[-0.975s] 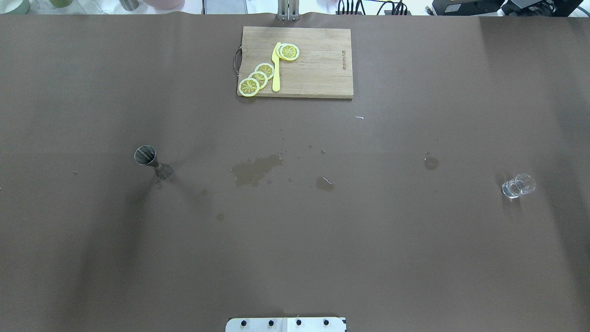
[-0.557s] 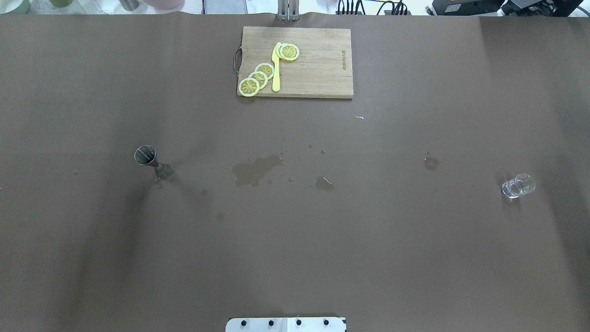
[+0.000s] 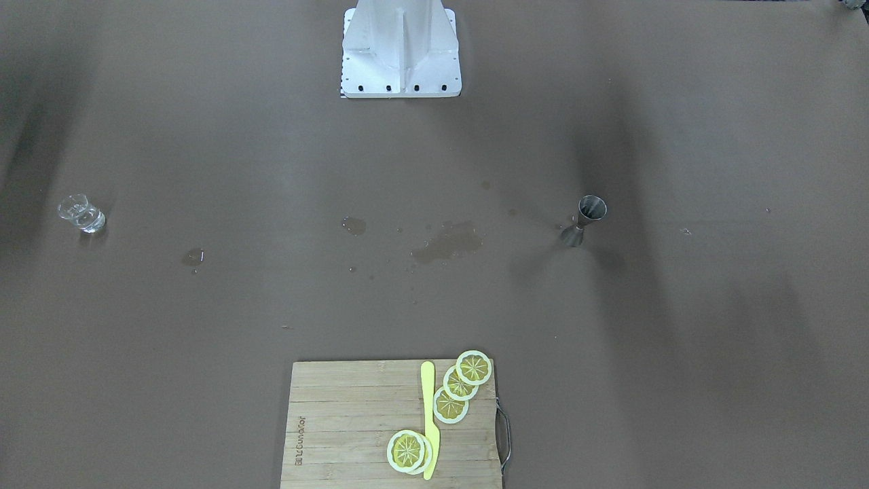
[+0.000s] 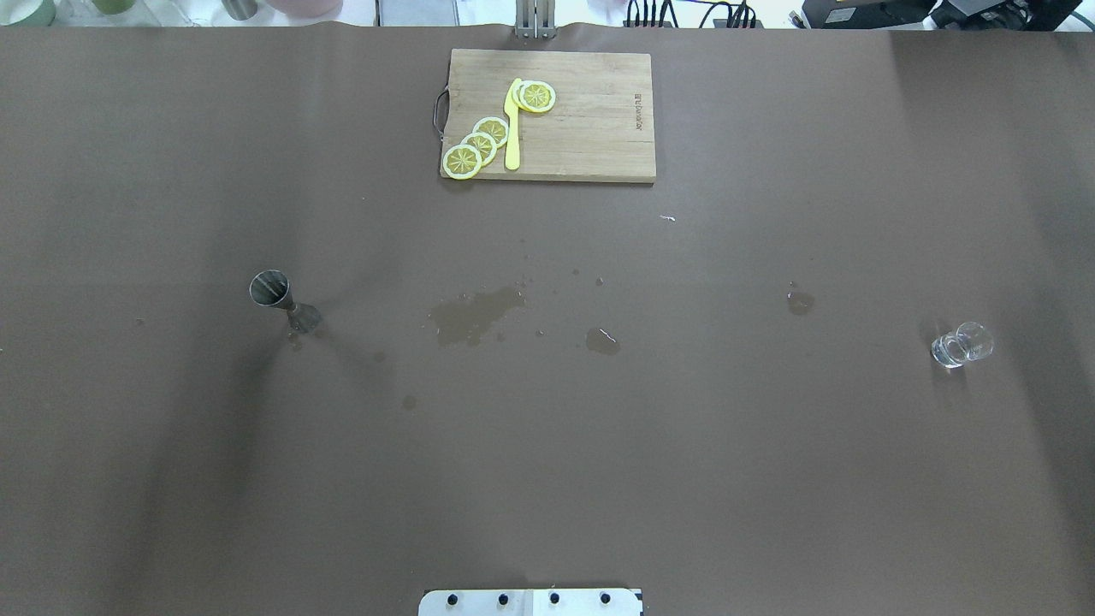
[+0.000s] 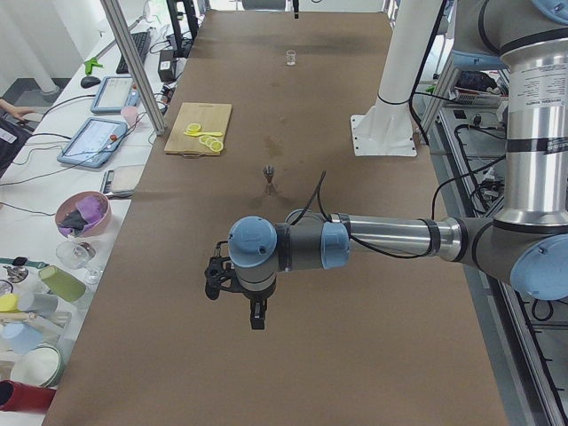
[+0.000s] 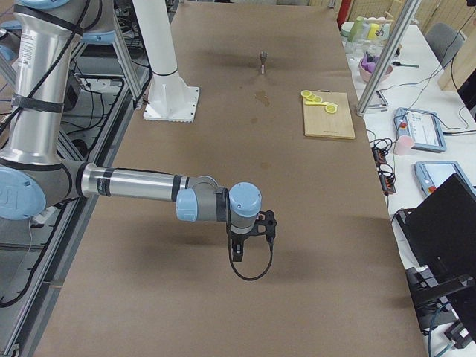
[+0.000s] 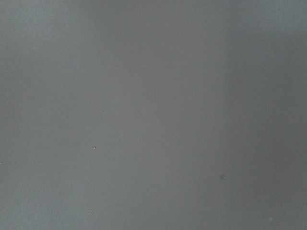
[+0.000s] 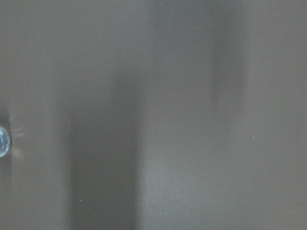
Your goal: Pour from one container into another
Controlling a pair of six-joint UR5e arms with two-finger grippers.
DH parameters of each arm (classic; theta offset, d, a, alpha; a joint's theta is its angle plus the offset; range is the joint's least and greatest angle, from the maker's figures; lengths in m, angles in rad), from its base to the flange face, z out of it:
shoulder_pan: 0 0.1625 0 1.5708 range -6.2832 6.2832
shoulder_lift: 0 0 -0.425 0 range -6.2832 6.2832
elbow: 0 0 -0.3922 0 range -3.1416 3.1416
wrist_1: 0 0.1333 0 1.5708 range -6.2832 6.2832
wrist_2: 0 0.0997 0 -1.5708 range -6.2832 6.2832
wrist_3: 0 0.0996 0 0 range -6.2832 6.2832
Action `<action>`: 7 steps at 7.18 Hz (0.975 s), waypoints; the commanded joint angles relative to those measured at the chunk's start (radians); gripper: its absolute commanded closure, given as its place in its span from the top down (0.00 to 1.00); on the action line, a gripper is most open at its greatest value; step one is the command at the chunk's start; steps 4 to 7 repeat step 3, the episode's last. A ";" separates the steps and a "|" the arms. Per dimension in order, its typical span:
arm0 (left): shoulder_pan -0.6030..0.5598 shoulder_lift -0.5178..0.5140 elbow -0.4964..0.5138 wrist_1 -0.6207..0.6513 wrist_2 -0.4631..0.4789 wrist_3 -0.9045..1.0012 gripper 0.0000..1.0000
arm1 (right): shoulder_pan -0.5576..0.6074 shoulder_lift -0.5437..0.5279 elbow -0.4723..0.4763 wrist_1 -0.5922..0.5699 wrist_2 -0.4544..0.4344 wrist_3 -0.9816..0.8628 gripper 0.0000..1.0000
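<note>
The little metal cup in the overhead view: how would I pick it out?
Start at the wooden cutting board at the table's far edge. Go down and left, past the stains. The jigger stands alone there: grey steel, hourglass-shaped, unlike the clear glass far right.

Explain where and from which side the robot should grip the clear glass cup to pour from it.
Grip the glass cup across its round side wall, coming in level from the robot's right with the right end effector. It stands upright and alone, mouth up, so a side hold probably leaves the rim free for tipping.
</note>
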 commanded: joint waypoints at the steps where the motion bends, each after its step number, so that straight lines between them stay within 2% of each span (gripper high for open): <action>1: 0.000 -0.001 0.001 -0.001 -0.001 0.000 0.98 | 0.000 0.002 0.000 0.000 0.002 0.000 1.00; 7: 0.000 -0.007 0.004 -0.001 0.004 0.000 0.98 | 0.000 0.002 0.000 0.000 0.002 0.000 1.00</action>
